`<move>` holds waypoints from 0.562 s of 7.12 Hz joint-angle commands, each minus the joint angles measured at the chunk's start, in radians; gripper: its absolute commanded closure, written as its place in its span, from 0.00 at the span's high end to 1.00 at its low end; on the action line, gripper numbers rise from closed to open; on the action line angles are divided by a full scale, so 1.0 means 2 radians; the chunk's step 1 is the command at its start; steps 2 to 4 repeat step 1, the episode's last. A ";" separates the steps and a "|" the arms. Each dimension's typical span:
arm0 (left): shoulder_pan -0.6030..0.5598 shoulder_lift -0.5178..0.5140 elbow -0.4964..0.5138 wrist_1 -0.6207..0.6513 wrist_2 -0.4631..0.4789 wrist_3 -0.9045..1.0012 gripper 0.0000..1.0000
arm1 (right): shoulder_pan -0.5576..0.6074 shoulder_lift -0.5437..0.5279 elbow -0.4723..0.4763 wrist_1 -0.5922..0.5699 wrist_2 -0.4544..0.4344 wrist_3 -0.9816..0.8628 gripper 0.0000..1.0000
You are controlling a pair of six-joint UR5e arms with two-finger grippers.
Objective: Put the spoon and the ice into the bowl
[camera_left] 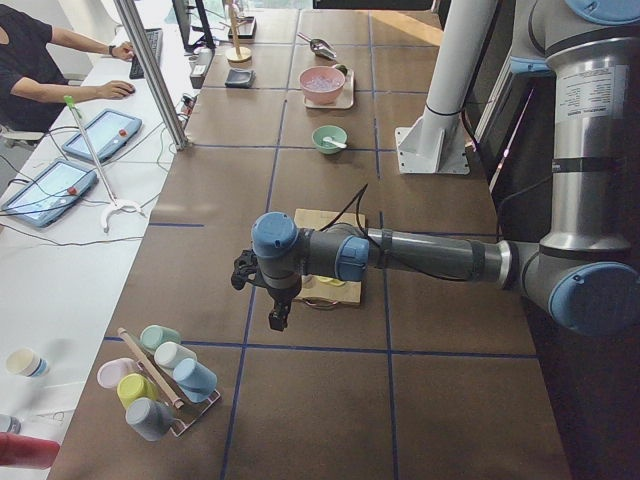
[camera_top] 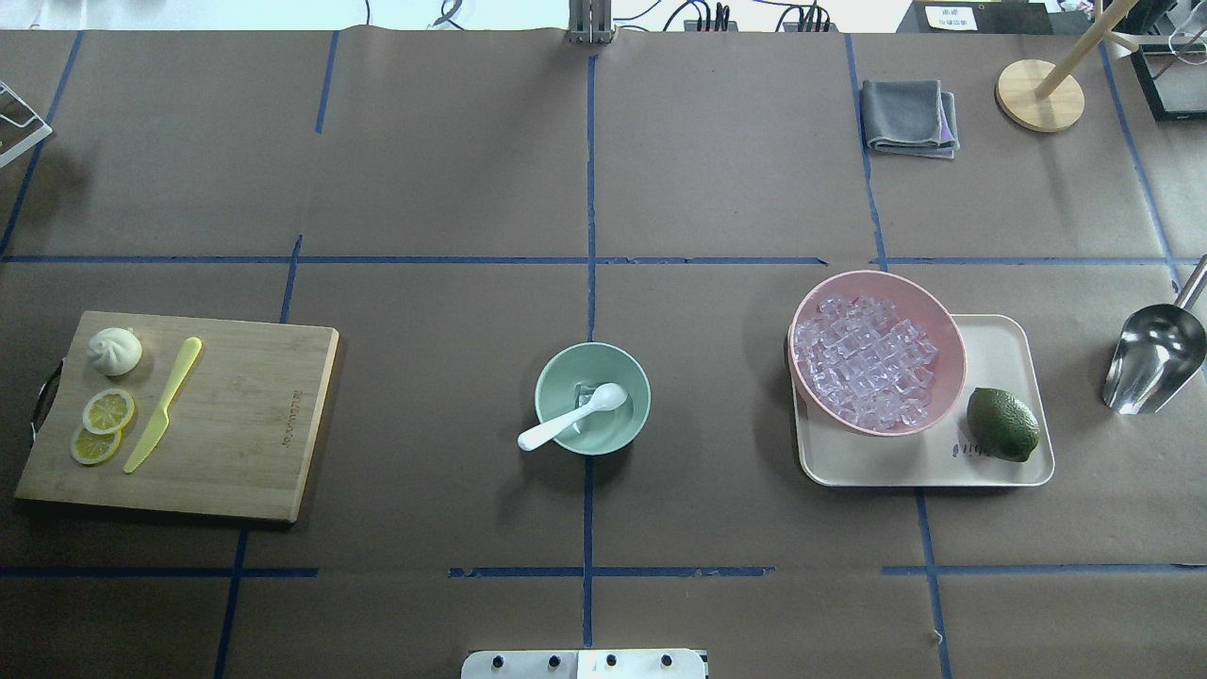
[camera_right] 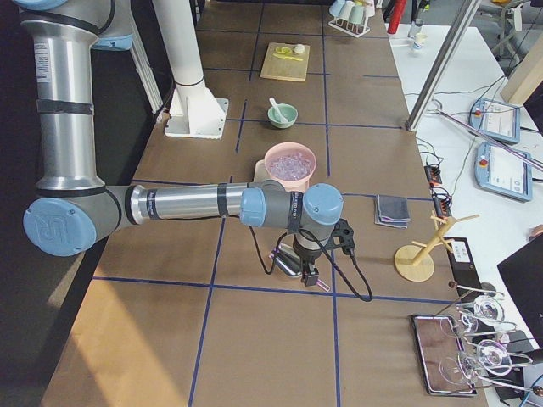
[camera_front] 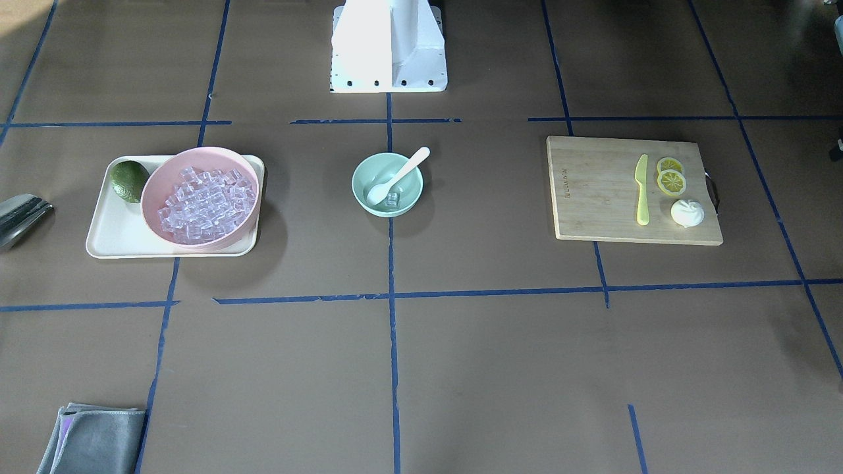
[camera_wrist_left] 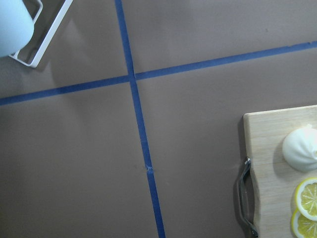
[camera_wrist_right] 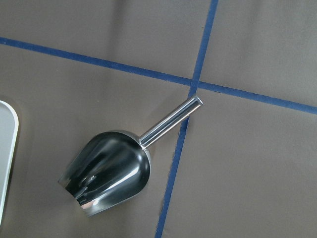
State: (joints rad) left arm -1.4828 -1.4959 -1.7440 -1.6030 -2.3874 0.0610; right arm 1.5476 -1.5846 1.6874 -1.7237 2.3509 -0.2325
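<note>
The mint-green bowl (camera_top: pixel 634 415) stands at the table's middle, also in the front-facing view (camera_front: pixel 359 172). The white spoon (camera_top: pixel 570 416) lies in it, scoop inside and handle over the rim (camera_front: pixel 398 175). A clear ice cube (camera_front: pixel 393 199) lies in the bowl beside the scoop. Several more ice cubes (camera_top: pixel 872 358) fill a pink bowl (camera_top: pixel 948 330). My left gripper (camera_left: pixel 278 320) hangs past the cutting board's end, far from the bowl. My right gripper (camera_right: pixel 311 278) hangs over a metal scoop. Both show only in side views, and they are open.
The pink bowl and a green avocado (camera_top: pixel 1002 424) sit on a cream tray (camera_top: pixel 1000 349). A metal scoop (camera_top: pixel 1152 358) lies beyond the tray. A cutting board (camera_top: pixel 255 415) holds a yellow knife (camera_top: pixel 162 405), lemon slices and a bun. A grey cloth (camera_top: pixel 907 117) lies far back.
</note>
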 commanded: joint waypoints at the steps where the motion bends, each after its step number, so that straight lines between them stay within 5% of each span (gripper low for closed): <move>1: -0.001 0.004 -0.020 0.001 0.000 0.001 1.00 | 0.000 -0.002 -0.002 0.000 0.001 0.000 1.00; 4: -0.001 0.004 -0.020 0.001 0.000 0.001 1.00 | 0.000 -0.002 -0.002 0.000 0.001 0.000 1.00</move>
